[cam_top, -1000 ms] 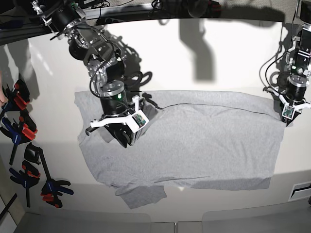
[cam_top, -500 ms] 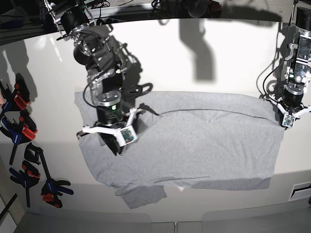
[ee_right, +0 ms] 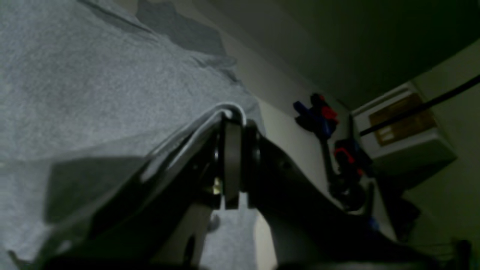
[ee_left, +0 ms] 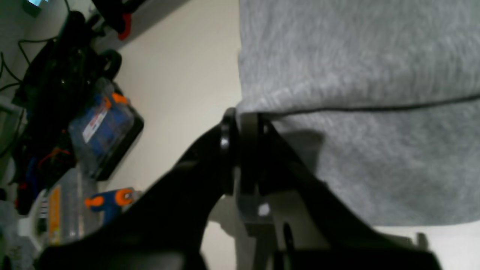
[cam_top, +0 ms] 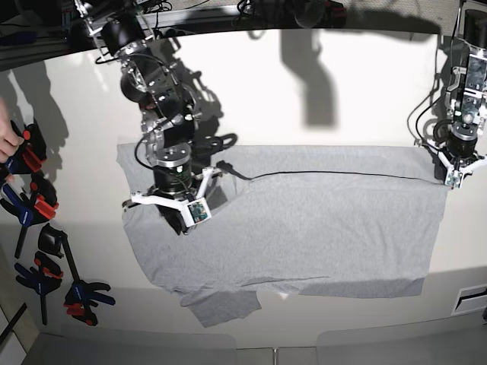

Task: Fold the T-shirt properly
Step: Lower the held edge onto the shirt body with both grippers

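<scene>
The table (cam_top: pixel 319 91) is mostly covered by the grey T-shirt (cam_top: pixel 319 228), spread flat with 1 fold line running across its upper part. Right gripper (ee_right: pixel 234 123) has its fingers pressed together, pinching a fold of the shirt's left side. Left gripper (ee_left: pixel 240 120) is clamped on the shirt's edge at the opposite side.

— What do the arms look like?

— Both are black, jointed metal with silver collars. The right arm (cam_top: pixel 156 91) has looping black cables along its links and a small green light on the wrist.

— And the ends?

— The right gripper (cam_top: pixel 176 220) sits under a white bracket with a small circuit board. The left gripper (cam_top: pixel 454 181) has the same white bracket. Up close the fingers (ee_left: pixel 240 150) look plain matte black, though the view is blurred.
</scene>
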`<state>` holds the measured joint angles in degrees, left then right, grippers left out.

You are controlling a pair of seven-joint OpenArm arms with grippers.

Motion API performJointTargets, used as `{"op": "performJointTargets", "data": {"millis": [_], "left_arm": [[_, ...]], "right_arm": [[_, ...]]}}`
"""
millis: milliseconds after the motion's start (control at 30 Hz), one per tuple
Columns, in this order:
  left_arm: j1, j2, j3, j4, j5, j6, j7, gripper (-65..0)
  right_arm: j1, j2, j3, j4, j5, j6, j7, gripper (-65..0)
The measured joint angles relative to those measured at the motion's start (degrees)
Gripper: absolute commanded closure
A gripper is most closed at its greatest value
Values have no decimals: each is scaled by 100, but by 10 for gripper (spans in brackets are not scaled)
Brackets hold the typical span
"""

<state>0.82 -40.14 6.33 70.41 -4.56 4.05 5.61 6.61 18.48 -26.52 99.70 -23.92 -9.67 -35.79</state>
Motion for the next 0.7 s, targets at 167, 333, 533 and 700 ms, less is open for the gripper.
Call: {"op": "performJointTargets", "data": {"millis": [167,333,533,700], "left_arm": [[-2,0,0,-4,0,0,-57,0],[-2,0,0,-4,2,2,-92,0],[-2,0,0,-4,2,2,-129,0],[-7,0,0,-4,219,-2,-280,0]], "right_arm": [[0,-42,35,0,-42,-170,-24,0],[-24,-234,529,0,-155,-238,-302,0],[-31,-391,861,0,-103,-251,-295,0],[-33,-374,859,0,256,-35,-295,0]]}}
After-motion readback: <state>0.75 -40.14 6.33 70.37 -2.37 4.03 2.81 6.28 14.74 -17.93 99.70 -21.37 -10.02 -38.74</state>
